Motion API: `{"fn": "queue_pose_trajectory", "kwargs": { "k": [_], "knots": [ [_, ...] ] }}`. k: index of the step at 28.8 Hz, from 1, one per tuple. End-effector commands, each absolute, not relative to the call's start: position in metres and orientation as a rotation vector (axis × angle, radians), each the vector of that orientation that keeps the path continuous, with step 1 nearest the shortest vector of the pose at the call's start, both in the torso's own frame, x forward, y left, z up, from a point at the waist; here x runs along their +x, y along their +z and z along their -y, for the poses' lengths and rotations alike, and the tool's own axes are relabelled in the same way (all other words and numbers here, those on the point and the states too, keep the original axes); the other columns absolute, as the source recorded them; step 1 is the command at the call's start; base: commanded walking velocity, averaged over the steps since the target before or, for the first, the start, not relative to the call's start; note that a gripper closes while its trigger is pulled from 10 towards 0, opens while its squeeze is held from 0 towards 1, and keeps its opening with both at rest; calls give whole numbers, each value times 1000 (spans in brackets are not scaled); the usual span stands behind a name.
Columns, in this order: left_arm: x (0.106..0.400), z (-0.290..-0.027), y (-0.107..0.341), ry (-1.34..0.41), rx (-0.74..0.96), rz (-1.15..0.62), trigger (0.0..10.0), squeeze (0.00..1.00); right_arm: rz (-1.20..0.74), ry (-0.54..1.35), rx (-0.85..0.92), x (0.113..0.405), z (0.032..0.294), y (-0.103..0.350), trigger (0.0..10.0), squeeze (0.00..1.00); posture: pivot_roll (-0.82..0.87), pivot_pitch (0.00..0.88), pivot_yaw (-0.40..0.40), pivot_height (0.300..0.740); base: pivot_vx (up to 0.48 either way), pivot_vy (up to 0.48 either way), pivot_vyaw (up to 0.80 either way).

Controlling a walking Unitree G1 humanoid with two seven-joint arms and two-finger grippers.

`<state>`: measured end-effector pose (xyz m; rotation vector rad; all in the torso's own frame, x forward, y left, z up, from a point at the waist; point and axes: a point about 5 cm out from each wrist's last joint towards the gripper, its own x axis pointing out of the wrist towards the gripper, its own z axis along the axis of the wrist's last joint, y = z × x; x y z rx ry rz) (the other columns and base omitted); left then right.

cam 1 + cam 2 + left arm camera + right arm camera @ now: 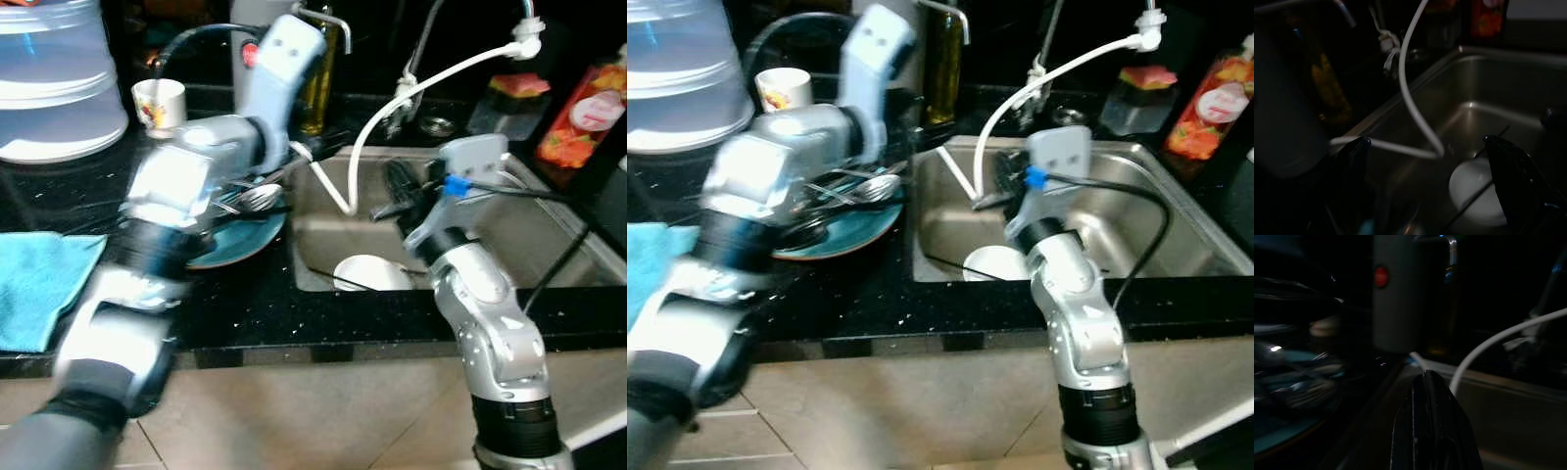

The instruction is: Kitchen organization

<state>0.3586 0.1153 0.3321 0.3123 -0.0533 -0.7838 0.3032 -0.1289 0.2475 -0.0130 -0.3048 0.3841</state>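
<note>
A teal plate (240, 240) lies on the black counter just left of the steel sink (558, 245), with several spoons and forks (257, 196) piled on it. A white dish (370, 272) sits on the sink floor. My left arm is blurred and reaches over the plate. Its gripper (1432, 142) is open at the sink's left rim, facing the white dish (1476, 188). My right gripper (402, 188) hangs over the sink's left half, its fingers (1425, 396) shut with nothing seen between them, pointing toward the plate (1283, 431).
A white hose (431, 78) curves from the tap into the sink. Along the back of the counter stand a large water container (54, 78), a small cup (160, 103), an oil bottle (321, 83) and red packets (588, 113). A teal cloth (39, 284) lies at the left.
</note>
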Motion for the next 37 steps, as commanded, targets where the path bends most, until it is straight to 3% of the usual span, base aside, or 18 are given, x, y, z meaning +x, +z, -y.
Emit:
{"fn": "queue_pose_trajectory", "kwargs": {
  "k": [1, 7, 10, 19, 37],
  "knots": [
    [346, -132, 330, -848, 359, 18, 10000, 0, 278, 482, -35, 297, 125, 247, 10000, 0, 204, 0, -71, 740, 0, 0, 0],
    [338, -177, 311, -810, 456, -105, 10000, 0, 218, 575, -78, 292, 127, 238, 10000, 0, 213, 0, -70, 740, 0, 0, 0],
    [338, -182, 302, -801, 484, -145, 10000, 0, 212, 572, -53, 292, 127, 237, 10000, 0, 216, 0, -69, 740, 0, 0, 0],
    [349, -165, 280, -822, 664, -133, 10000, 0, 222, 635, -17, 286, 117, 239, 10000, 0, 194, 0, -66, 740, 0, 0, 0],
    [354, -153, 253, -935, 667, -168, 10000, 0, 201, 678, 7, 279, 108, 235, 10000, 0, 164, 0, -82, 740, 0, 0, 0]
  ]
}}
